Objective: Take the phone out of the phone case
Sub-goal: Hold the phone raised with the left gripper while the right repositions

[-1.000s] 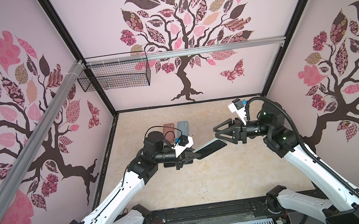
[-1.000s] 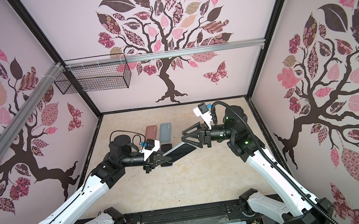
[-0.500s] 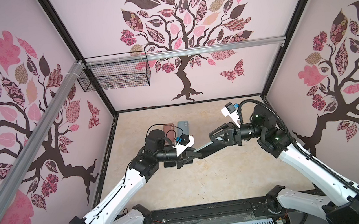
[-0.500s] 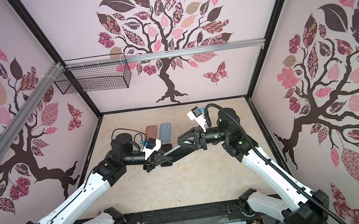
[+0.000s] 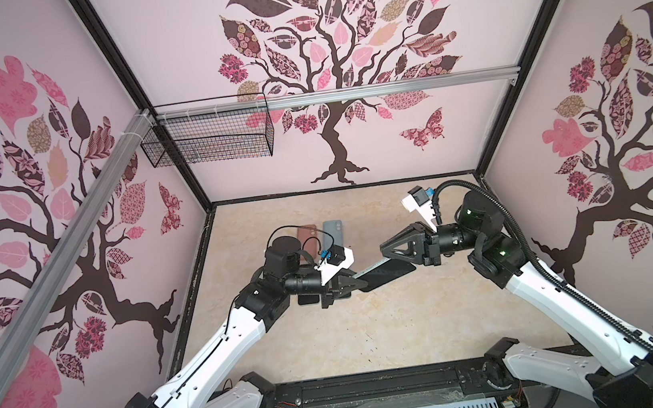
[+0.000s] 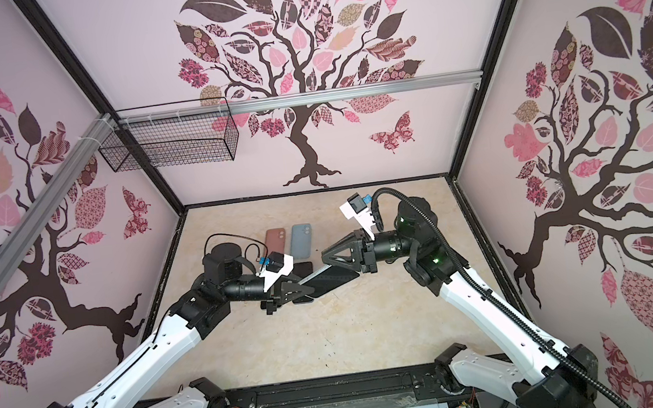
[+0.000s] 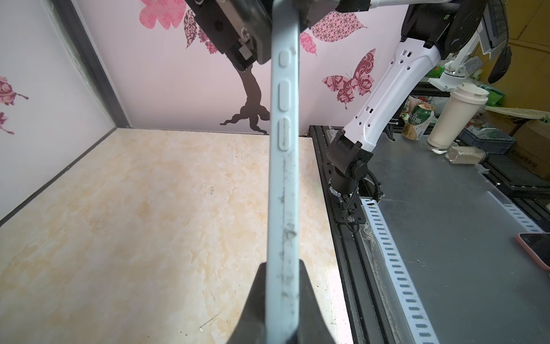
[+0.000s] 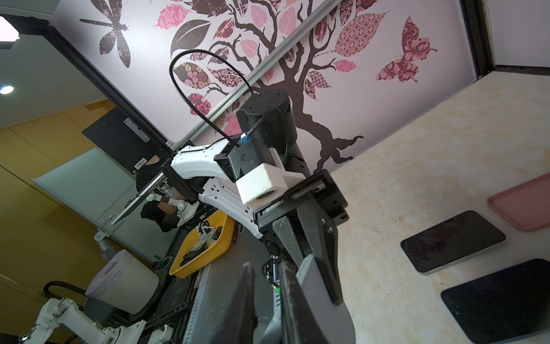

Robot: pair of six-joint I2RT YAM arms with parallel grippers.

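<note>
The phone case (image 7: 282,193), pale blue-grey with the phone (image 5: 383,276) seated in it, hangs in the air above the tabletop (image 5: 331,338), between the two arms. The left gripper (image 5: 353,285) has its jaws clamped on the case's near end, one on each flat side. The right gripper (image 5: 384,248) meets the far end with its jaws drawn narrow. In the left wrist view the case's edge seems to run up between them, but I cannot tell whether they press on it.

Both top views show the phone's black screen tilted upward, with the case only a thin light strip along its far edge. The left wrist view looks straight down that long edge instead (three side buttons and grey scuffs). The right wrist view shows the case's end widening toward the camera beside a dark finger, too close and dim to read well.

Behind the held phone, a reddish-brown case (image 6: 276,240) and a blue-grey case (image 6: 301,244) lie side by side. Two bare dark phones (image 8: 452,241) lie nearby on the tabletop beside a pink case (image 8: 523,205); in the top views the left wrist covers much of them. A wire basket (image 5: 207,141) hangs on the wall rail, well apart.
</note>
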